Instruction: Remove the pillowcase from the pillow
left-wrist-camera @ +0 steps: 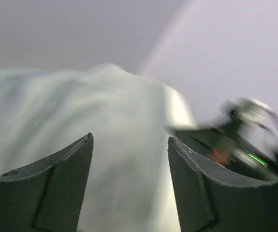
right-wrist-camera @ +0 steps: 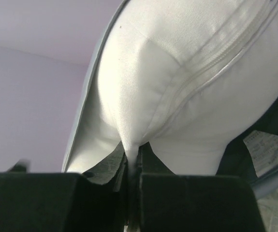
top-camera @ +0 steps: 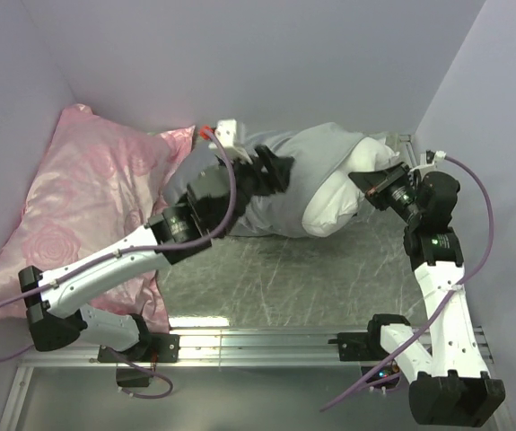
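R gripper (right-wrist-camera: 133,155) is clamped on slick pillow (right-wrist-camera: 177,72); L gripper (left-wrist-camera: 129,141) is held wide over limp pillowcase (top-camera: 298,166), best pinched near pillow's bare end.

Matte grey pillowcase (top-camera: 286,180); glossy white pillow (top-camera: 332,208)

Tag (right-wrist-camera: 269,151), print unreadable

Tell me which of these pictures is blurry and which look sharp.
Left wrist view: smeared by motion, the pillowcase soft and streaky. Right wrist view: sharp, the pillow with its seam crisp. Top view: evenly lit, soft sheen on the marbled table and pink cushion.
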`<state>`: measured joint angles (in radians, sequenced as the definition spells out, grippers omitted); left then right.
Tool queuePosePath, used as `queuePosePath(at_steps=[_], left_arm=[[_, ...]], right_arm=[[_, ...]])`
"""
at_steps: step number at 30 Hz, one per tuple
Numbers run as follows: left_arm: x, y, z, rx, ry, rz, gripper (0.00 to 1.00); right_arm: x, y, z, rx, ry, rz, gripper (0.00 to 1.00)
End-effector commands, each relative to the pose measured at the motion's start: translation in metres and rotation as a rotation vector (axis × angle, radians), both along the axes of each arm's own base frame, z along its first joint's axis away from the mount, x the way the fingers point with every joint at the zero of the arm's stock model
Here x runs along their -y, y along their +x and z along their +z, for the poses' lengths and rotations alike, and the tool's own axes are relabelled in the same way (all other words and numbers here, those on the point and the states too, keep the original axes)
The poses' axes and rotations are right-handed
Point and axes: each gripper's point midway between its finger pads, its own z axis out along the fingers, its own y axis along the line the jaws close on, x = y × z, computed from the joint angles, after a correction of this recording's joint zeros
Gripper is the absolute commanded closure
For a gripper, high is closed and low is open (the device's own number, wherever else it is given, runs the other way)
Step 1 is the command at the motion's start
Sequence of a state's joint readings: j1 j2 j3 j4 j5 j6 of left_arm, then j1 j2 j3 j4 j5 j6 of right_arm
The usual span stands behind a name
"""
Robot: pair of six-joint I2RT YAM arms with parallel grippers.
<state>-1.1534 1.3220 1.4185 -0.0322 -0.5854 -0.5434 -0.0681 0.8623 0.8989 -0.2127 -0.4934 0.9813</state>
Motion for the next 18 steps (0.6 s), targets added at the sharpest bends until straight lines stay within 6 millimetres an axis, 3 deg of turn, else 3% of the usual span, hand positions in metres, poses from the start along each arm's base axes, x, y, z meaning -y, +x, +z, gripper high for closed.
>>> queuePosePath(at_steps=[1,2,4,8,10,14,18], left_arm=[[-0.031,0.044,-0.027,-0.063,0.081,0.135,0.30],[-0.041,0.059,-0.025,-0.061,0.079,0.149,0.29],[-0.033,0.069,-0.029,-0.060,0.127,0.101,0.28],[-0.040,0.098,-0.013,-0.021,0.149,0.074,0.25],[-0.027,0.097,-0.007,-0.004,0.122,-0.049,0.25],[-0.030,0.116,-0.006,-0.016,0.113,-0.077,0.26],[-0.016,0.120,-0.006,-0.017,0.104,-0.172,0.31]], right_arm=[[0.000,-0.006,0.076,0.213,-0.023,0.011,1.00],[-0.001,-0.008,0.084,0.230,-0.024,0.016,1.00],[-0.003,-0.007,0.086,0.226,-0.026,0.033,1.00],[-0.006,-0.007,0.099,0.246,-0.036,0.055,1.00],[-0.007,-0.006,0.101,0.243,-0.032,0.064,1.00],[-0.008,-0.005,0.111,0.261,-0.035,0.070,1.00],[-0.008,-0.003,0.119,0.267,-0.032,0.075,1.00]])
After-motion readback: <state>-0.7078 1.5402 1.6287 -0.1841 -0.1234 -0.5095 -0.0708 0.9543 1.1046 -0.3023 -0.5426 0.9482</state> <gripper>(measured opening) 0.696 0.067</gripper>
